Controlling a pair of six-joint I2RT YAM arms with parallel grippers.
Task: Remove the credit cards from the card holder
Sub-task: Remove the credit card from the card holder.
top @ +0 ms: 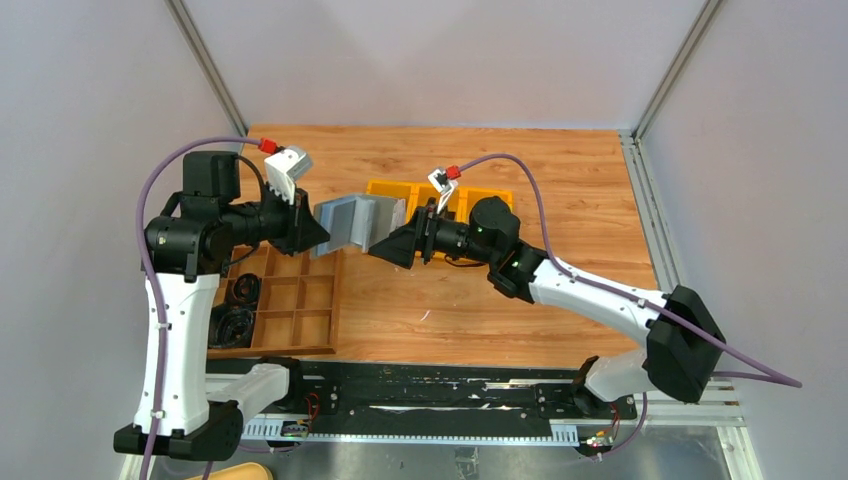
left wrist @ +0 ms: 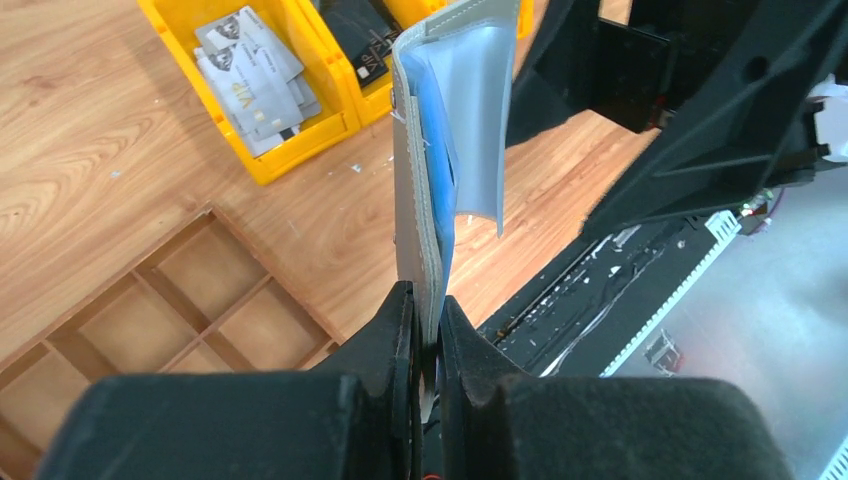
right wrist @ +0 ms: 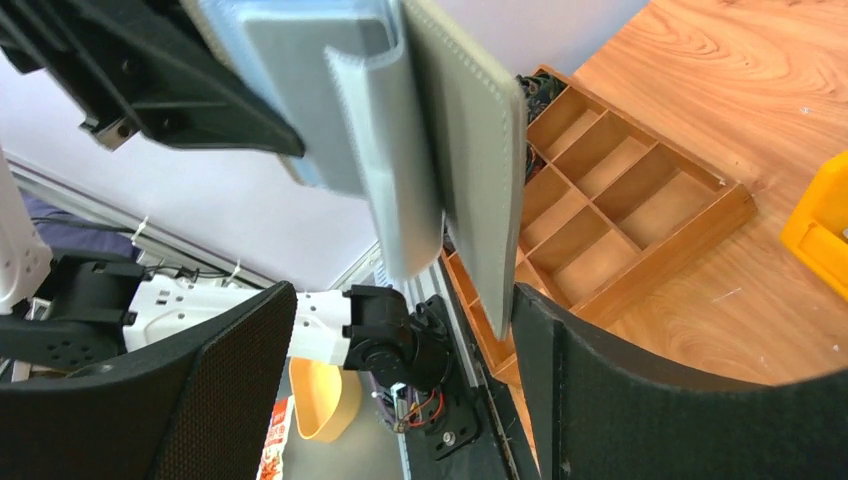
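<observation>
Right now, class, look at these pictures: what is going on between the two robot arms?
The left gripper is shut on one edge of the grey card holder, holding it unfolded in the air above the table. The right gripper is open, its fingers standing either side of the holder's other end without gripping it. Several credit cards lie in a yellow bin behind. Whether any card remains in the holder cannot be seen.
</observation>
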